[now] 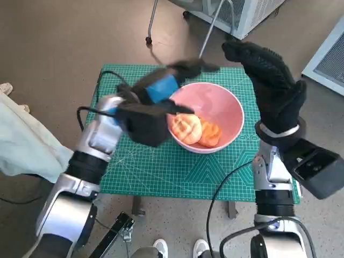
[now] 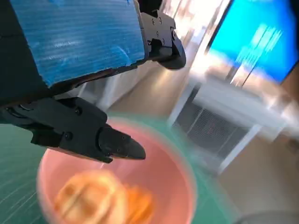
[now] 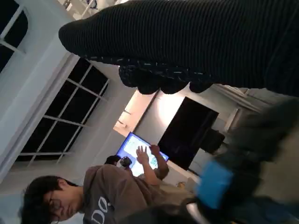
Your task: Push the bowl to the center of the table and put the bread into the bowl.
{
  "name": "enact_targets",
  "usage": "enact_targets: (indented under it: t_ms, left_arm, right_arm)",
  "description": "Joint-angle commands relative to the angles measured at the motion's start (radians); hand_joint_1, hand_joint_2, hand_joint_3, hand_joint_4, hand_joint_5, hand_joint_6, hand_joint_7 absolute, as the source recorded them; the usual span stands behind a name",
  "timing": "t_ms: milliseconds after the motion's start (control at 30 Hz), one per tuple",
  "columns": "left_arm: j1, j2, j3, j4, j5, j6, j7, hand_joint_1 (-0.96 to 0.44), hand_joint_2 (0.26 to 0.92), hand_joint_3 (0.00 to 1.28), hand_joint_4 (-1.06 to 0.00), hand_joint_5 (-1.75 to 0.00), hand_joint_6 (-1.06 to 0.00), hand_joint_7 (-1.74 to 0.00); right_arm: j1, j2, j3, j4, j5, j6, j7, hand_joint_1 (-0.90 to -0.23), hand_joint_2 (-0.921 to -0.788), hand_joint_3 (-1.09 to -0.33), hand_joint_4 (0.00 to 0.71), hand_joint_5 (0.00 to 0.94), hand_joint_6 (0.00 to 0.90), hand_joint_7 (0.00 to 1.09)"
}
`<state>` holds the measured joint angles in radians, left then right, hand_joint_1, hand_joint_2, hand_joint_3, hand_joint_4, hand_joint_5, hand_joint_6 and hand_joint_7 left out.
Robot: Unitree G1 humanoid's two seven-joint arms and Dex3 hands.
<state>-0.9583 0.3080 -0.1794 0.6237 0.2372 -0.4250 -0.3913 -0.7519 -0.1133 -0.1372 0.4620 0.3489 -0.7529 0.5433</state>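
Note:
The pink bowl (image 1: 217, 105) stands on the green cutting mat (image 1: 161, 166), right of the mat's middle. A golden bread roll (image 1: 185, 128) and a smaller orange piece (image 1: 210, 134) lie inside it; the left wrist view shows the bowl (image 2: 173, 163) with the bread (image 2: 88, 200), blurred. My left hand (image 1: 158, 94) hovers above the bowl's far-left rim, fingers spread and holding nothing; its black fingers (image 2: 84, 133) are above the bread. My right hand (image 1: 269, 75) is raised beside the bowl's right rim, fingers apart, empty; the glove (image 3: 196, 42) shows in the right wrist view.
The mat covers a small table with bare floor all round. Metal chair legs (image 1: 212, 27) and a white grille unit (image 1: 242, 13) stand beyond the far edge. Pale cloth (image 1: 24, 140) lies at the left. A person (image 3: 93, 196) sits nearby in the right wrist view.

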Motion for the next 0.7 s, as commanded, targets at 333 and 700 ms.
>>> enact_targets:
  t_ms: [333,700]
  left_arm:
    - [0.272,-0.134,0.227,-0.368,-0.381,-0.003,0.120,-0.34,0.921,0.18,-0.39,-0.09,-0.26,-0.51]
    - [0.363,-0.113,0.243,-0.529,-0.356,0.021,0.145,-0.40,0.921,0.30,-0.33,-0.06,-0.12,-0.69]
  right_arm:
    - [0.003,0.011,-0.006,-0.003,-0.047,0.002,-0.083,-0.657,-0.921,-0.731,0.318,0.010,-0.001,0.86]
    - [0.008,0.014,0.010,-0.052,-0.074,0.049,-0.140,-0.646,-0.921,-0.736,0.314,0.007,0.001,0.85]
